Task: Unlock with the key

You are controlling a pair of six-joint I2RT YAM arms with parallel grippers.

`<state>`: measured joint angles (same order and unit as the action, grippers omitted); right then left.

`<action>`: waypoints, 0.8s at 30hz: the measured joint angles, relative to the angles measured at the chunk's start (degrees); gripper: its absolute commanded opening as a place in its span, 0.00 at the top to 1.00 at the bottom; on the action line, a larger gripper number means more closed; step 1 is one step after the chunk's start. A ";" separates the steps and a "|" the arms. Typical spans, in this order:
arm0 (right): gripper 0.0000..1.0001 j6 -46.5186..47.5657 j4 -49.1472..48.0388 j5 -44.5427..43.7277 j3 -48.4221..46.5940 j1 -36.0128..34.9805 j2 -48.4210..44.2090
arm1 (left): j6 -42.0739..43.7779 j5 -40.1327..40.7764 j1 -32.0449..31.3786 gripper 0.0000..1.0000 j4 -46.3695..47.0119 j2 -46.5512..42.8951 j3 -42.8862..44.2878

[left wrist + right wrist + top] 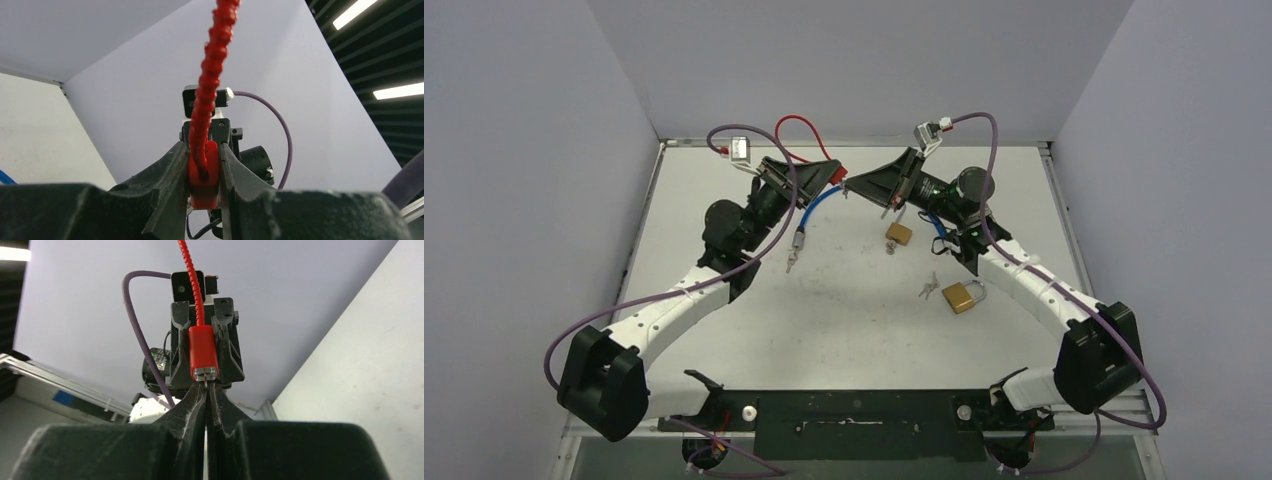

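With left tool (832,179) clamping the red lock (203,172) and right tool (854,186) pinched shut on the key (206,383) at its face, twist squarely about the key's axis.

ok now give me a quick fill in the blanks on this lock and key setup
1. The left gripper grips a ___ cable lock.
2. The right gripper, pinching the key at that lock's metal end, has its fingers ___.
3. ___ brass padlocks lie on the table.
4. The blue lock sits nearer the ___ arm.

Missing words: red; shut; two; left
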<state>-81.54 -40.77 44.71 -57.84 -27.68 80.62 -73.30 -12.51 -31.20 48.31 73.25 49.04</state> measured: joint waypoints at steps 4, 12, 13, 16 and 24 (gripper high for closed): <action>1.00 11.91 12.33 -2.27 -5.18 -1.55 -1.81 | -2.32 2.25 -0.13 1.00 -0.66 -0.72 0.00; 1.00 22.97 27.56 -5.99 -10.10 -1.64 -2.75 | -5.60 3.41 -0.17 1.00 -4.07 1.05 0.85; 1.00 21.49 26.86 -5.46 -9.75 -1.20 -2.62 | -5.55 3.43 -0.24 1.00 -4.15 1.16 0.85; 1.00 9.90 14.51 -2.05 -4.59 1.14 -1.55 | -4.24 3.58 -0.79 1.00 -2.75 1.20 0.79; 1.00 -25.24 -20.87 -1.27 5.25 2.78 6.62 | 0.66 3.39 -1.75 1.00 3.50 1.57 -0.92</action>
<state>-106.78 -61.65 43.44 -52.60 -24.91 87.24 -72.64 -9.13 -32.95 51.81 74.83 48.12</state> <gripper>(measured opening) 0.025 0.225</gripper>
